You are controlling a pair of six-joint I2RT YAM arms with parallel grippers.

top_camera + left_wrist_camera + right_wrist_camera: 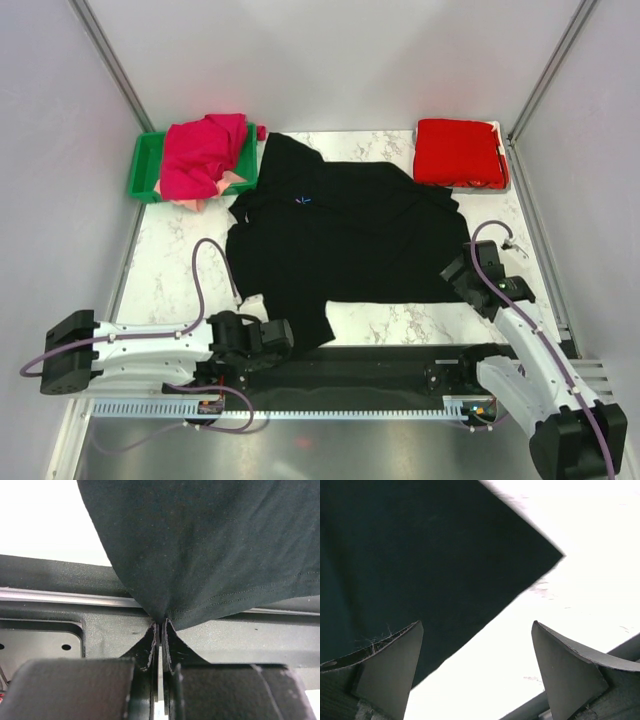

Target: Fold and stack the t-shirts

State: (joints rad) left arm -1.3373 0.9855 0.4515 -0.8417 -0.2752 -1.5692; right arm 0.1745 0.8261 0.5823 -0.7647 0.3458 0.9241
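Observation:
A large black t-shirt (345, 235) with a tiny light-blue logo (303, 200) lies spread on the marble table. My left gripper (285, 335) is shut on its near-left hem; in the left wrist view the black cloth (210, 545) is pinched between the closed fingertips (161, 630). My right gripper (458, 272) is open and empty just above the shirt's near-right corner (520, 560), its fingers wide apart (477, 645). A folded red t-shirt (458, 152) lies at the back right. Magenta (203, 152) and peach (195, 203) t-shirts are heaped in the bin.
A green plastic bin (145, 165) stands at the back left. Grey walls close in the table on the left, back and right. A black base rail (350, 370) runs along the near edge between the arm mounts.

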